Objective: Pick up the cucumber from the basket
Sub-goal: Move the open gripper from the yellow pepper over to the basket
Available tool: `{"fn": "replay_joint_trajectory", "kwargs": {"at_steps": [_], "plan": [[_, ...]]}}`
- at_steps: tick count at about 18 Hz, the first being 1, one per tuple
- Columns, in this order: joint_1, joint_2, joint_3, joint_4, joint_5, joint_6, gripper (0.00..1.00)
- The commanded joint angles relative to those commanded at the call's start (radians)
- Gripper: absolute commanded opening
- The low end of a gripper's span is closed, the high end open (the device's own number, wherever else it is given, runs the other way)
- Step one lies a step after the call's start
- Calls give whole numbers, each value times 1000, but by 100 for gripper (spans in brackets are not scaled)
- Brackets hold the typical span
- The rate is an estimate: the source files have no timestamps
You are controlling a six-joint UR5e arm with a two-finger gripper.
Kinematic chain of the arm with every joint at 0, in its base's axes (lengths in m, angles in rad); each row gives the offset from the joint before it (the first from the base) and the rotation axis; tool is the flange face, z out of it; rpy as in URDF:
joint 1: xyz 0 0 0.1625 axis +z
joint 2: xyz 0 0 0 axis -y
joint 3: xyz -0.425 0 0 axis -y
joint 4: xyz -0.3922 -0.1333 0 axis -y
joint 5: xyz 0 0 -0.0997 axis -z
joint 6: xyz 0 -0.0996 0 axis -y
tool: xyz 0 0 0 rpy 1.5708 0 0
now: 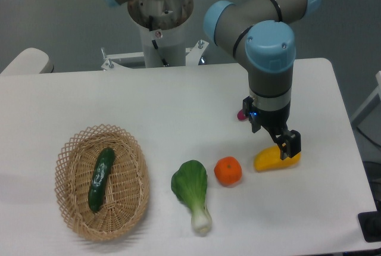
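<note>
- Slim, glossy dark green cucumber (100,178), slightly curved, lying lengthwise inside the oval tan wicker basket (134,205) with lacy looped rim, at the table's left.
- Grey-and-blue arm bent downward at the right; black two-finger gripper (284,143) directly over a yellow wedge-shaped piece (271,161); finger spread cannot be told.
- Between them on the white table (178,107): broad dark-green bok choy (193,192) with white stem, and a round orange fruit (228,171).
</note>
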Motion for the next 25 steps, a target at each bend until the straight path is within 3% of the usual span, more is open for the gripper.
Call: {"fn": "replay_joint_trajectory", "kwargs": {"at_steps": [4,8,12,19,22,25], "plan": [[-9,3,-2,-29,0,-6,100],[-48,61,-52,-49,0,-77,100],[-98,124,-101,-57,-3,-237,100],[-247,126,-121,-69,-2,-743,100],[-307,112,-146,-58,-21,-1056,100],[-348,78,-144,-43,-63,-1157,100]]}}
